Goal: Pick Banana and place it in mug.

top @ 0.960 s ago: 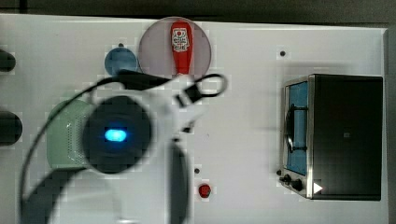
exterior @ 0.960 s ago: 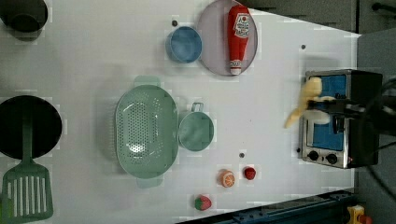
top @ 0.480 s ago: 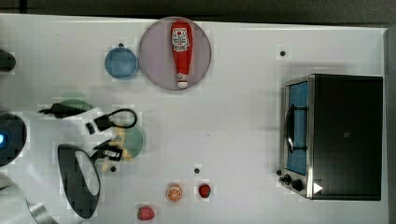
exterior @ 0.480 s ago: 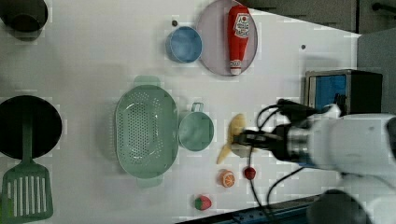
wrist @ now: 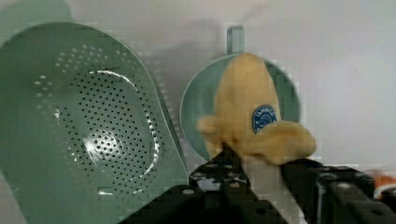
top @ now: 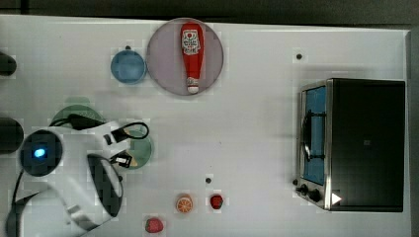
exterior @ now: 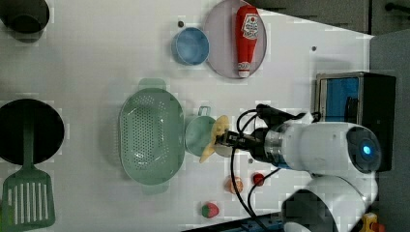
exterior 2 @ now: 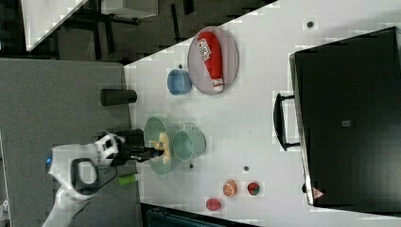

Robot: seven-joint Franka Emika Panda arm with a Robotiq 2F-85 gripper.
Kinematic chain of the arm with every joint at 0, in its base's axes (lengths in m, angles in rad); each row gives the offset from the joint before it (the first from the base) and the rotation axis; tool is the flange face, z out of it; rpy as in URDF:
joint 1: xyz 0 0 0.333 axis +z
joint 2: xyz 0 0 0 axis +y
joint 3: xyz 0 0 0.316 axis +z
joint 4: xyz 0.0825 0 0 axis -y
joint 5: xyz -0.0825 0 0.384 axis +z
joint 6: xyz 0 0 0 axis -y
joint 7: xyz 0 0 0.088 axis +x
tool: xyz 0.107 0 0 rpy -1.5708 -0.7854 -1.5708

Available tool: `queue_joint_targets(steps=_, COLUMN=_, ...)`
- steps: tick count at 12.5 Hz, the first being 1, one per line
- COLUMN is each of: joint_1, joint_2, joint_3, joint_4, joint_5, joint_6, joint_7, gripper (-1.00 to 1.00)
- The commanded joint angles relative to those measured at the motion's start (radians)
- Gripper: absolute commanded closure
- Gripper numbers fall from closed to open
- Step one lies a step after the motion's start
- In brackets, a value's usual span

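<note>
The pale yellow banana [exterior: 215,138] hangs in my gripper [exterior: 227,139], which is shut on its lower end. The small teal mug [exterior: 197,136] stands right beside the pale-green perforated basket [exterior: 150,137]. In the left view the banana sits over the mug's right rim. In the wrist view the banana [wrist: 250,109] overlaps the mug's mouth [wrist: 192,105], with the gripper [wrist: 254,163] below it. The right view shows the banana [exterior 2: 161,145] held next to the mug [exterior 2: 190,143]. In the top view my arm hides part of the mug [top: 143,147].
A blue cup [exterior: 190,46] and a plate with a red ketchup bottle [exterior: 246,36] lie at the left view's top. A toaster oven [exterior: 353,101] stands at the left view's right. Small toy fruits [exterior: 234,184] lie near the front edge. A black pan [exterior: 26,130] and green spatula [exterior: 26,203] sit at the left view's left.
My arm has carried the banana from in front of the toaster oven leftward in the left view to the mug. The grip on the banana has held throughout.
</note>
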Motion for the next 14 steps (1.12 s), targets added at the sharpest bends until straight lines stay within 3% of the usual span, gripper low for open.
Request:
queue_joint_targets(steps=1, joint_1=-0.034, joint_2=0.025, joint_3=-0.015, joint_4=0.004, joint_5=0.01, joint_6=0.059, joint_7=0.054, gripper=0.29)
queue_joint_targets(steps=6, joint_1=-0.034, joint_2=0.024, joint_3=-0.013, joint_4=-0.008, joint_5=0.01, joint_6=0.113, joint_7=0.054, gripper=-1.0)
queue_joint_targets(steps=10, joint_1=-0.047, joint_2=-0.027, joint_3=-0.051, joint_4=0.041, joint_5=0.01, joint_6=0.107, joint_7=0.076, gripper=-1.0)
queue_joint_targets(steps=14, joint_1=-0.066, joint_2=-0.15, joint_3=-0.18, joint_4=0.177, joint_5=0.009, joint_6=-0.128, joint_7=0.072, gripper=-1.0)
